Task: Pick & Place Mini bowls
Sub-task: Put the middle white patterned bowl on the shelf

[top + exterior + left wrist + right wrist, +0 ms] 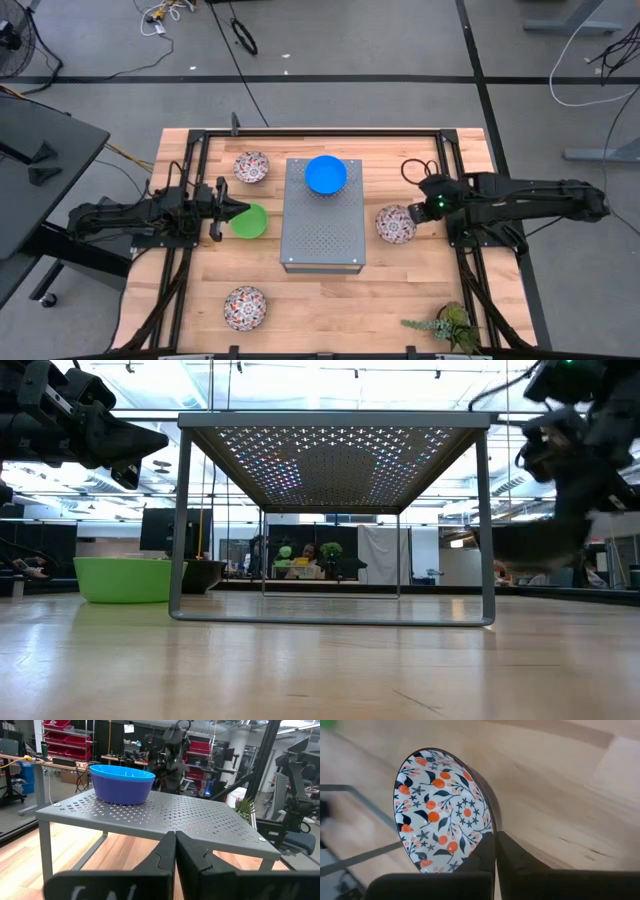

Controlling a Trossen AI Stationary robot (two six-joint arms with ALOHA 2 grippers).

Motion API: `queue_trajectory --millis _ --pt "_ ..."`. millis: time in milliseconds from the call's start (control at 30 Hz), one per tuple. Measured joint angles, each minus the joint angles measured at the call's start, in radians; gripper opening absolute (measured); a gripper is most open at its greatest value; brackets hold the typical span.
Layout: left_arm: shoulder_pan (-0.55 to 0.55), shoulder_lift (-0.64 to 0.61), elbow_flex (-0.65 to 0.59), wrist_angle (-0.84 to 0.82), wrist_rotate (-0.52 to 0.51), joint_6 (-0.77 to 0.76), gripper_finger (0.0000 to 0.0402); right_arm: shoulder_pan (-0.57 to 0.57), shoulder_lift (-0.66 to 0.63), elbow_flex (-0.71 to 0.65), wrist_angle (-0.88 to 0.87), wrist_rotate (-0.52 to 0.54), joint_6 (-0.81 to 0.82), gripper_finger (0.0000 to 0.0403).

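Note:
A bright blue bowl [326, 174] stands on the far part of the grey perforated box's top [320, 235]. The green bowl [250, 221] sits on the table left of the box. My left gripper [230, 210] hovers shut above the green bowl's left rim, well clear of it in the low view [135, 445]. Two floral bowls rest on the table, one far left [251, 167] and one near left [245, 308]. My right gripper [420, 211] is shut on a third floral bowl [395, 224] right of the box. No navy bowl shows. My right gripper [495, 845] pinches the floral bowl's rim [487, 832] on the side toward the table's right, one finger [480, 852] on the patterned inside and the other outside. The fingers come from the right. The bowl is tilted and lifted clear of the table [535, 545].
The grey box stands on thin legs mid-table, with open room beneath it. A small green plant [446, 324] is at the near right edge. Black frame rails [465, 270] run along the table's sides. A dark cable loop [418, 168] lies at the far right.

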Motion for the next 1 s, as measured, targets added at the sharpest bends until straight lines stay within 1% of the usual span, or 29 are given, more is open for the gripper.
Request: queue_trajectory --millis 200,367,567,800,1000 --pt "0.000 0.000 0.000 0.000 0.000 0.000 0.0014 0.000 -0.031 0.115 -0.042 -0.001 -0.022 0.0001" --pt "0.000 0.000 0.000 0.000 0.000 0.000 0.0014 0.000 -0.031 0.224 -0.097 0.000 -0.035 0.0001" --pt "0.000 0.000 0.000 0.000 0.000 0.000 0.0014 0.000 -0.021 0.334 -0.124 -0.019 -0.030 0.0001" --pt "0.000 0.000 0.000 0.000 0.000 0.000 0.0014 0.001 0.032 0.426 -0.114 -0.050 -0.028 0.0000" --pt "0.000 0.000 0.000 0.000 0.000 0.000 0.0014 0.013 0.111 0.460 -0.022 -0.071 -0.028 0.0000"
